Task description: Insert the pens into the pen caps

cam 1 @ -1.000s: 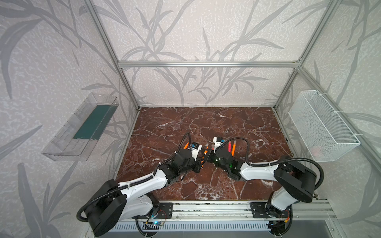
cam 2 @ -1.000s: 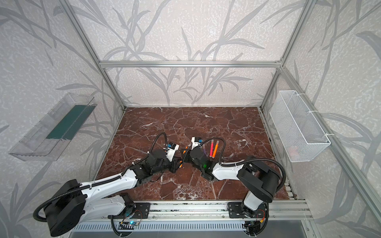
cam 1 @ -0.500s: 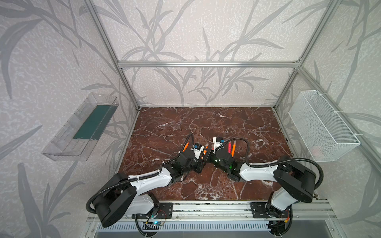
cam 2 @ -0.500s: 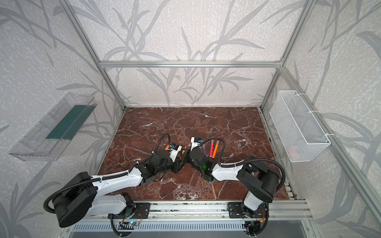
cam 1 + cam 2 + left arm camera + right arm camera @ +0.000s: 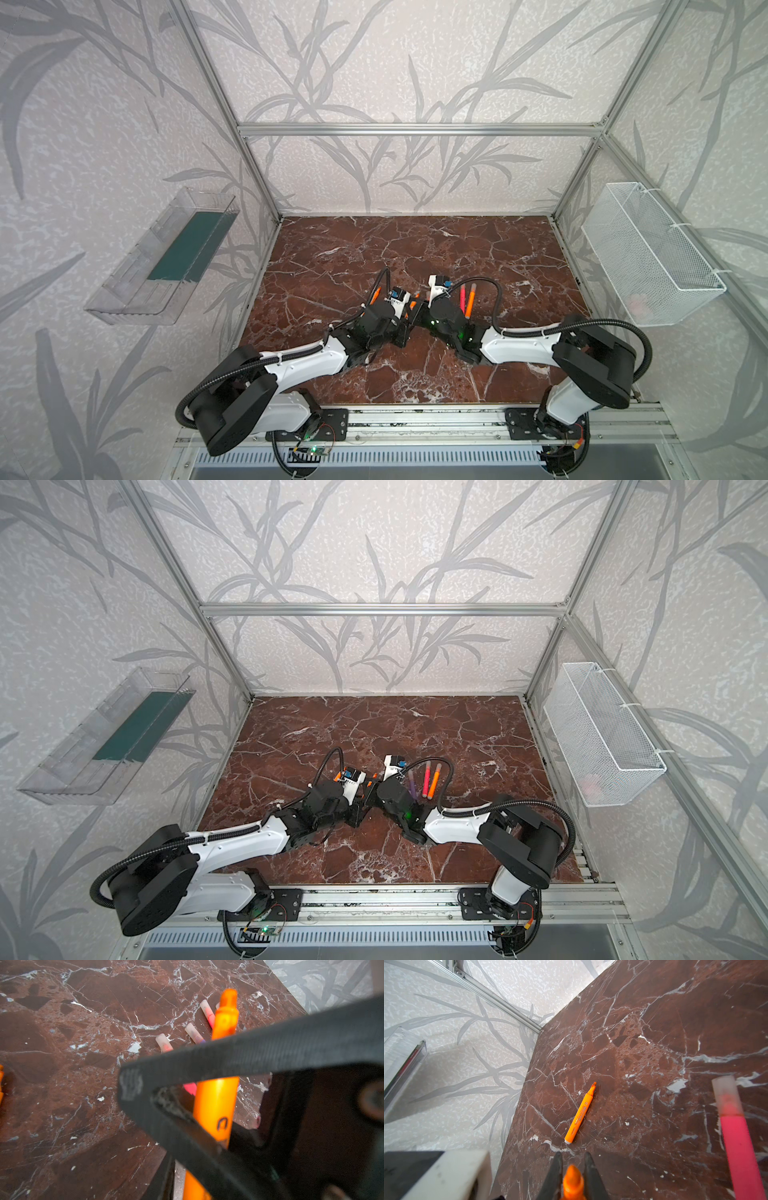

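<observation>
Squeezing 1 orange pen (image 5: 572, 1180) near its tip, the right gripper (image 5: 572, 1157) is pressed together. I cannot tell if the left gripper (image 5: 406, 323) grips.

Left arm (image 5: 303, 363) and right arm (image 5: 519, 353): white moulded links, black joint housings, broad black shoulder blocks (image 5: 598, 365). A black corrugated conduit (image 5: 602, 326) loops over each arm, fastened with white ties. Each wrist carries a white camera block (image 5: 439, 283) with a blue fitting. Green indicator light (image 5: 461, 331) lit on the right wrist. Black base plates (image 5: 328, 419) sit on the near aluminium rail (image 5: 415, 415), with thin exposed wiring beneath. Right gripper (image 5: 573, 1154): fingers (image 5: 553, 1174) dark, tapered.
</observation>
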### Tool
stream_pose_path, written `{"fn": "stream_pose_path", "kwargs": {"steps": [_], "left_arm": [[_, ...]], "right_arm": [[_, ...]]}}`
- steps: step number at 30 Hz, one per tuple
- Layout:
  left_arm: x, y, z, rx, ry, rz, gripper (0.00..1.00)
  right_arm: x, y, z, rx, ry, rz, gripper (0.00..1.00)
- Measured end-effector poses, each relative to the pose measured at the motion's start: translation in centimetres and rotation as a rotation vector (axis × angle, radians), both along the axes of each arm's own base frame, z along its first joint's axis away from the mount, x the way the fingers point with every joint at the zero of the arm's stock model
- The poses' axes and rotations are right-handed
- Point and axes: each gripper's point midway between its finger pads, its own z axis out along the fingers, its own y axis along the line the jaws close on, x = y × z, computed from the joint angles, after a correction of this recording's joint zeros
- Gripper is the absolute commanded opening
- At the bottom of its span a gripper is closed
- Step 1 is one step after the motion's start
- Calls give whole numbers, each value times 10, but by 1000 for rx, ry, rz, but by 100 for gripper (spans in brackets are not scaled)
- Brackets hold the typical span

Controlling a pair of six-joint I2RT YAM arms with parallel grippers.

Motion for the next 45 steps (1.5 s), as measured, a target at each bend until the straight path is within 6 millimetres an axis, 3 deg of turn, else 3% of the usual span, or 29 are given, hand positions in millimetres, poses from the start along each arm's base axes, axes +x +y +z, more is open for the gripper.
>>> {"fn": "stream_pose_path", "kwargs": {"steps": [3, 7, 11, 18, 21, 25, 30, 33, 36, 38, 45], "left_arm": [[0, -1, 4, -11, -9, -6, 16], [-2, -3, 9, -27, -21, -17, 13], [-5, -1, 10, -47, -40, -24, 0], [-10, 4, 12, -91, -86, -31, 0], [-13, 4, 13, -114, -104, -40, 0], [-13, 0, 22, -147, -142, -56, 0], [1, -1, 27, -154, -195, -6, 0], [10, 3, 16, -126, -194, 33, 0], [15, 5, 8, -106, -190, 54, 0], [17, 6, 6, -103, -192, 62, 0], [19, 4, 13, -125, -214, 64, 0]], "right_arm": [[1, -1, 0, -3, 0, -7, 0], [2, 0, 2, 0, -4, -10, 0], [-1, 3, 3, 4, -6, 0, 5], [-5, 5, 6, 9, -18, 10, 17], [-9, 3, 7, 15, -22, 14, 26], [-13, -6, 11, 5, -42, 11, 49], [-23, -37, 35, -82, -79, -11, 66], [-31, -70, 57, -137, -104, -63, 69], [-40, -105, 62, -202, -98, -117, 69], [-47, -126, 50, -267, -73, -136, 70], [-76, -177, -32, -489, 114, -124, 70]]}}
